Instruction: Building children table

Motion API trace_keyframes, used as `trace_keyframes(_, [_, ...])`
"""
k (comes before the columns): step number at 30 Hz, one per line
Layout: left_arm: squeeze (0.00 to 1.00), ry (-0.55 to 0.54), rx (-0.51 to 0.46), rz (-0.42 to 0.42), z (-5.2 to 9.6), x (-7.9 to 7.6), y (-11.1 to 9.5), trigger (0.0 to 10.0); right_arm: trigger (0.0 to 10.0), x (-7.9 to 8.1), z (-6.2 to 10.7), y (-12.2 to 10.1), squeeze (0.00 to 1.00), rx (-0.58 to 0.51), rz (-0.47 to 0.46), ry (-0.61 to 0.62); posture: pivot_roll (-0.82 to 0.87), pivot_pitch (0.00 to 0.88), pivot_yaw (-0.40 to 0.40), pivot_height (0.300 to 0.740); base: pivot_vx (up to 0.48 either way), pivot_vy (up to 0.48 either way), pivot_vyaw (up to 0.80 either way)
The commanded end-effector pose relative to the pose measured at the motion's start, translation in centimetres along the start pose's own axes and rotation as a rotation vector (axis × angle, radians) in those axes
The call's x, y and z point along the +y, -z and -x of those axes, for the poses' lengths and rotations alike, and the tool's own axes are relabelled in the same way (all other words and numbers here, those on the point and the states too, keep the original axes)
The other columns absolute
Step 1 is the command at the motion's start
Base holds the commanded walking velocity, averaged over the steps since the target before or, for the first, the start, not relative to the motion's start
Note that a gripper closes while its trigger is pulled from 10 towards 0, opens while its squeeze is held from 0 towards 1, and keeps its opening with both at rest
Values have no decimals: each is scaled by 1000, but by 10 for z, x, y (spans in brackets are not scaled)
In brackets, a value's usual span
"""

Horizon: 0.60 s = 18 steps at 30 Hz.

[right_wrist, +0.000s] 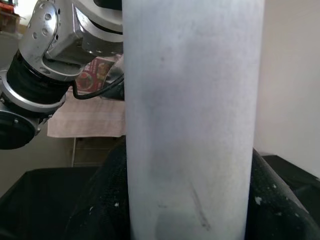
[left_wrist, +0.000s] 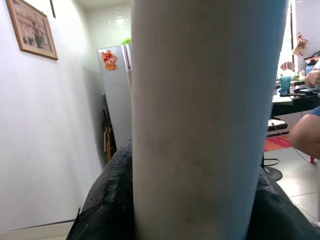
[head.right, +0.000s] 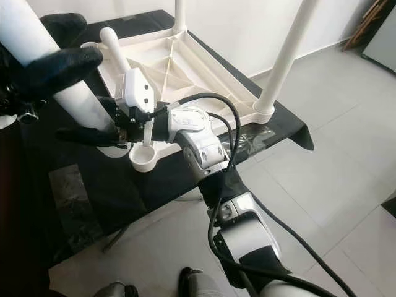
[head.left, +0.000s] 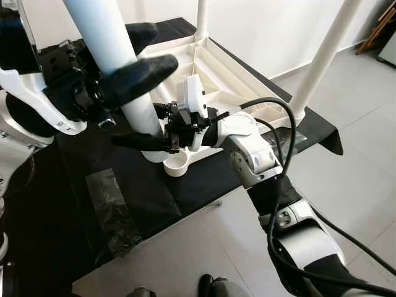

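Tabletop [head.left: 216,68], white and ribbed on its underside, is laid upside down on a black-covered counter [head.left: 204,185], with the tiled floor [head.left: 359,154] around it. Two white legs are already stood upright in the far corners, one at the back [head.left: 202,18] and one on the right [head.left: 322,59]. A third leg [head.left: 117,68] is held upright at the near left corner, its foot in the air, not in a socket, while an empty round socket [head.left: 176,165] is seen just beside it at the near edge. The left gripper [head.left: 133,59] is clamped on the upper part of this leg, its black fingers [head.left: 139,74] wrapped around the tube. The right gripper [head.left: 148,139] is closed on the same leg lower down, well above the tabletop. The step in hand is judged to be the seating of the third leg. The leg is not yet home. Next, a straight downward push or a twist would be called for, with the leg kept vertical, before the fingers are released.
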<state>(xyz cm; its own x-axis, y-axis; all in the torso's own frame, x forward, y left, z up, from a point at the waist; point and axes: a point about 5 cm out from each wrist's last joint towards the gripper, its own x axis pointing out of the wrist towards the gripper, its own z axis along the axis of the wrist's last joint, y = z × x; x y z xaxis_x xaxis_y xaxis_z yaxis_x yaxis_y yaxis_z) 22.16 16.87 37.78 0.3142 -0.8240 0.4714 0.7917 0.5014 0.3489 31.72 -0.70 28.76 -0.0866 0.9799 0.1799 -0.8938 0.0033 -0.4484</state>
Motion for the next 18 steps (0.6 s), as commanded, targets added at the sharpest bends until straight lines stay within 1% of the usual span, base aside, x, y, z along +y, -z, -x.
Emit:
trace_keyframes(1, [0,43,21,16,-1,-2,1,0,10000,3,-2,2,0,33,21,-1,-75,109,-34,740,0,0,0])
trace_keyframes(6, [0,65,62,18,1,-2,6,0,10000,4,2,6,0,73,37,6,-76,108,-32,740,0,0,0])
trace_keyframes(7, [0,79,82,20,2,-3,8,0,10000,4,4,8,0,100,23,-17,-75,107,-32,740,0,0,0])
trace_keyframes(9, [0,88,95,22,2,-3,10,0,10000,4,6,9,0,118,11,-33,-74,107,-31,740,0,0,0])
trace_keyframes(10, [0,110,123,20,1,-5,13,0,10000,2,7,6,1000,125,4,-54,-73,106,-33,740,0,0,0])
trace_keyframes(11, [0,132,152,16,1,-8,17,0,10000,0,8,1,1000,126,1,-72,-73,106,-33,740,0,0,0])
trace_keyframes(12, [0,132,152,16,1,-8,17,0,10000,0,8,1,1000,126,1,-72,-73,106,-33,740,0,0,0])
trace_keyframes(14, [0,152,176,10,0,-10,20,0,10000,1,8,-4,1000,129,21,-110,-74,105,-33,740,0,0,0])
trace_keyframes(16, [0,171,202,5,-2,-13,27,0,10000,3,3,-9,1000,150,61,-137,-77,104,-36,740,0,0,0])
trace_keyframes(17, [0,173,205,5,-3,-13,29,0,10000,5,0,-10,769,159,72,-148,-77,104,-36,740,0,0,0])
trace_keyframes(18, [0,174,206,5,-3,-13,31,0,10000,6,-1,-10,769,166,78,-156,-77,104,-36,740,0,0,0])
